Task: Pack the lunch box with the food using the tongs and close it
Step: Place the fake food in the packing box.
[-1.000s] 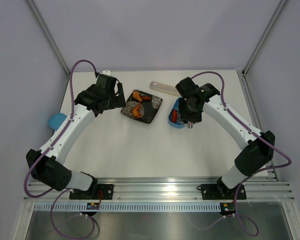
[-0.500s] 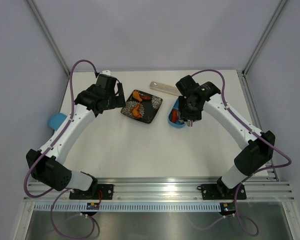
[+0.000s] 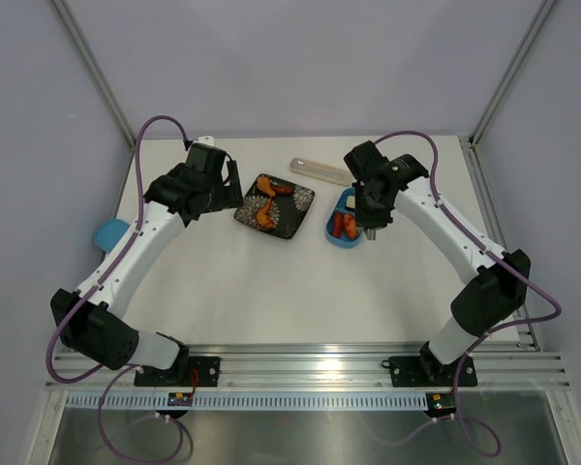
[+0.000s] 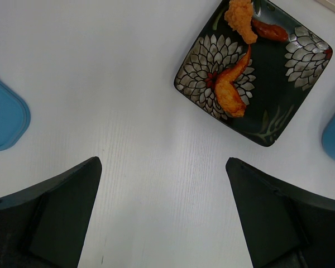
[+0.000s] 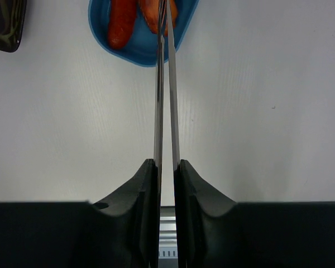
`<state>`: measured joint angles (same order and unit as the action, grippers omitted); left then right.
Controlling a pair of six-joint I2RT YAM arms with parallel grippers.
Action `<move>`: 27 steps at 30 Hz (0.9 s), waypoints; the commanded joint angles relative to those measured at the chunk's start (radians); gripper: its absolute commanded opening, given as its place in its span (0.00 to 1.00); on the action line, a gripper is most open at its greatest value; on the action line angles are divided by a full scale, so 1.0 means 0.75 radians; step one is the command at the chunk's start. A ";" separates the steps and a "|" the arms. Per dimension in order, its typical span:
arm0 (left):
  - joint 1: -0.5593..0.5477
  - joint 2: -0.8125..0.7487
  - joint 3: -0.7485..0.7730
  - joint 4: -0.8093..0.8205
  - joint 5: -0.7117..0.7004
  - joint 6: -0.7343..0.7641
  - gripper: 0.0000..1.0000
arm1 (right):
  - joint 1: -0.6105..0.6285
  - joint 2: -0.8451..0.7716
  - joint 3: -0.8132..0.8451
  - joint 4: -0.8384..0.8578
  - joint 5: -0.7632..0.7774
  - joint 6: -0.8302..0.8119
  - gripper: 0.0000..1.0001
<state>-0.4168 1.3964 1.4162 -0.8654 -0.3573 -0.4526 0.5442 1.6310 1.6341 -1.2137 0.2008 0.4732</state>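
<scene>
Lunch box (image 3: 340,243) sits on the big white table (image 3: 271,291), just to the right of the black plate (image 3: 295,221) with the white flowers. It is light blue and has no top on it.

My left arm (image 3: 140,242) rises from the near edge of the table, bends, and reaches in to the left side of the plate. My left gripper (image 4: 162,167) hangs there over bare table, pointing down. Its fingers (image 4: 67,201) are spread wide, and nothing is between them.

My right arm (image 3: 445,232) rises from its own base, bends, and comes round to the right side of the plate, above the lunch box. My right gripper (image 5: 164,163) points down at the table. Its fingers (image 5: 137,190) are pressed together on the tongs (image 5: 166,84), one finger on each side.

The blue lid (image 3: 107,232) lies far to the left of the plate, at the table's left edge. A long see-through case (image 3: 320,170) lies behind the plate, a little to the right.

The tongs are two thin silver arms, squeezed so they almost touch. They run straight out from my fingers, and their tips are over the lunch box. I cannot tell if the tips are pinching anything.

Some food (image 5: 121,22) is in the lunch box: a red piece with an orange piece (image 5: 173,14) beside it. On the plate lie a long orange piece (image 4: 231,89), a bumpy orange piece (image 4: 240,17) and a red piece (image 4: 271,30).
</scene>
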 commanded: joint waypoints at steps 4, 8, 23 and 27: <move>0.003 -0.003 0.012 0.055 -0.041 0.014 0.99 | -0.030 0.059 0.040 0.070 0.015 -0.046 0.06; 0.005 0.001 0.018 0.053 -0.047 0.014 0.99 | -0.032 0.087 0.028 0.103 -0.014 -0.056 0.06; 0.005 0.050 0.059 0.053 -0.053 0.031 0.99 | -0.032 0.116 0.010 0.097 -0.053 -0.071 0.05; 0.005 0.055 0.065 0.056 -0.060 0.041 0.99 | -0.030 0.110 0.040 0.066 -0.035 -0.069 0.04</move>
<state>-0.4168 1.4376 1.4189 -0.8654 -0.3725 -0.4404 0.5232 1.7164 1.6341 -1.1561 0.1825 0.4370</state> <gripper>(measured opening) 0.988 0.291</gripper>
